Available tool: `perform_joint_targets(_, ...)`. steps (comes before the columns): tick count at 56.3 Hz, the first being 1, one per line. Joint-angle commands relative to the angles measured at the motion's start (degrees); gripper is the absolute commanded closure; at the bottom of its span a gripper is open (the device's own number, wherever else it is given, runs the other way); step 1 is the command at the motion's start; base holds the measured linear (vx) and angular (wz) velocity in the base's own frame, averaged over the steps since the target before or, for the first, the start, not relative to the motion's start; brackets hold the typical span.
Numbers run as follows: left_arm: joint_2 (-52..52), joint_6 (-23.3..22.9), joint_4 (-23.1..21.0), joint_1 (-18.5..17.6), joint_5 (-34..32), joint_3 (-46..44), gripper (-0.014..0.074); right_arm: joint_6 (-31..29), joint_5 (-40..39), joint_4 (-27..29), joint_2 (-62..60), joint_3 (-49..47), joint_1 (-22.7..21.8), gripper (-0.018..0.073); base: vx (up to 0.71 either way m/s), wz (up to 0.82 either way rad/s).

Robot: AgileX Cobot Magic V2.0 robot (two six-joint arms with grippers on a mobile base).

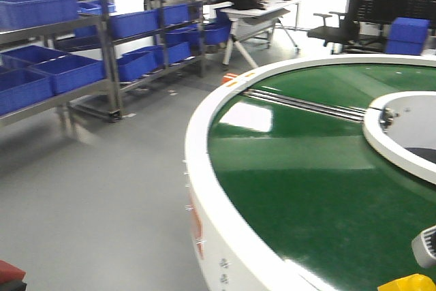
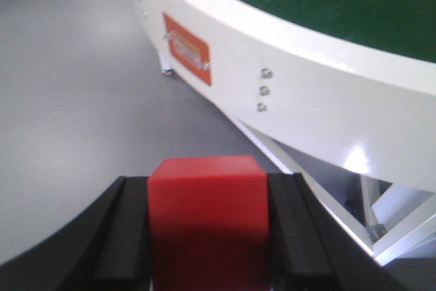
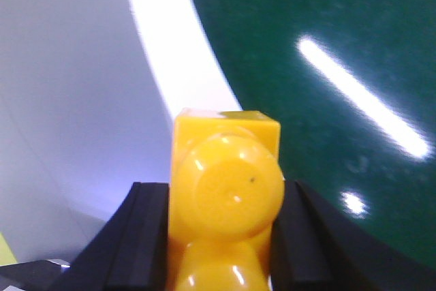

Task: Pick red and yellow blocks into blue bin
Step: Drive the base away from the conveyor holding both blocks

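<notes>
Left gripper (image 2: 211, 182) clamped on the red cube (image 2: 208, 212), above grey floor (image 2: 61, 100) beside the round conveyor's white rim (image 2: 327, 86). Right gripper (image 3: 223, 189) grasping the yellow studded brick (image 3: 228, 199), studs facing the camera, over the white rim and green belt (image 3: 306, 18).

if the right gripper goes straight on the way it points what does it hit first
Most likely the white rim bordering the green belt; it lies straight ahead of the yellow brick clamped in the right gripper. Depth is unclear.
</notes>
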Motion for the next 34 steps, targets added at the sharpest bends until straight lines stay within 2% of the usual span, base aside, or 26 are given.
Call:
perform_joint_targets(1, 0.0, 0.1, -0.5, -0.3, -4.6, -1.6, 0.0318, -0.2, -3.3, -0.5, -0.6, -1.5, 0.0, 0.0387, -0.09, 0.45)
perform_joint_targets(34, 0.0, 0.1, -0.5, -0.3, -4.6, -1.6, 0.0318, -0.2, -3.0, -0.5, -0.6, -1.5, 0.0, 0.0387, -0.05, 0.56)
